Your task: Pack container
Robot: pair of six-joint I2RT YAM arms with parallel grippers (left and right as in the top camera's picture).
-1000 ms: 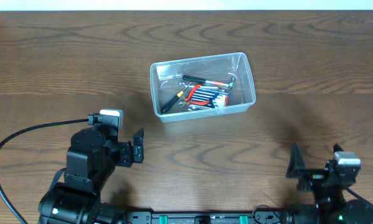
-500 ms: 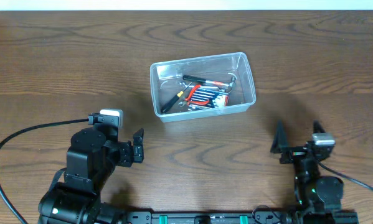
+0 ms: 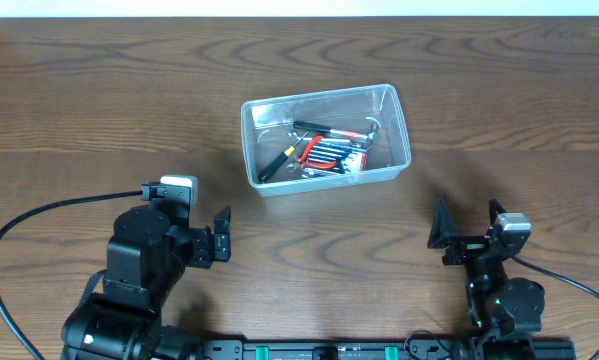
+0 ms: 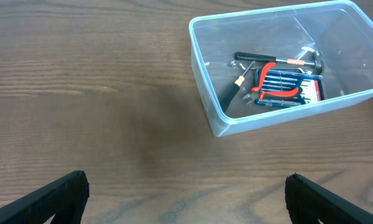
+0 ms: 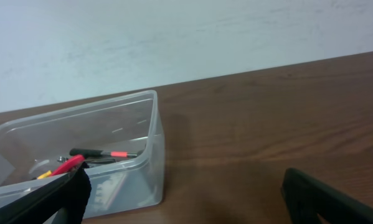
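The clear plastic container [image 3: 328, 183] stands at the middle of the table, a little toward the back. Inside lie a hammer [image 3: 331, 129], red-handled pliers [image 3: 310, 147], a screwdriver [image 3: 276, 163] and a blue tool pack [image 3: 332, 158]. My left gripper [image 3: 221, 235] hovers near the front left, open and empty, with the container [image 4: 202, 68] ahead to its right in the left wrist view. My right gripper [image 3: 466, 227] is open and empty at the front right. It faces the back wall, well short of the container ahead to its left.
Brown wooden tabletop [image 3: 99, 110] all round. A black cable [image 3: 39, 215] loops from the left arm across the front left. A pale wall [image 5: 174, 37] rises behind the table's far edge in the right wrist view.
My right arm has shifted left along the front edge, nearer the container's right end. The left arm and the container have not moved. Both grippers stayed open.
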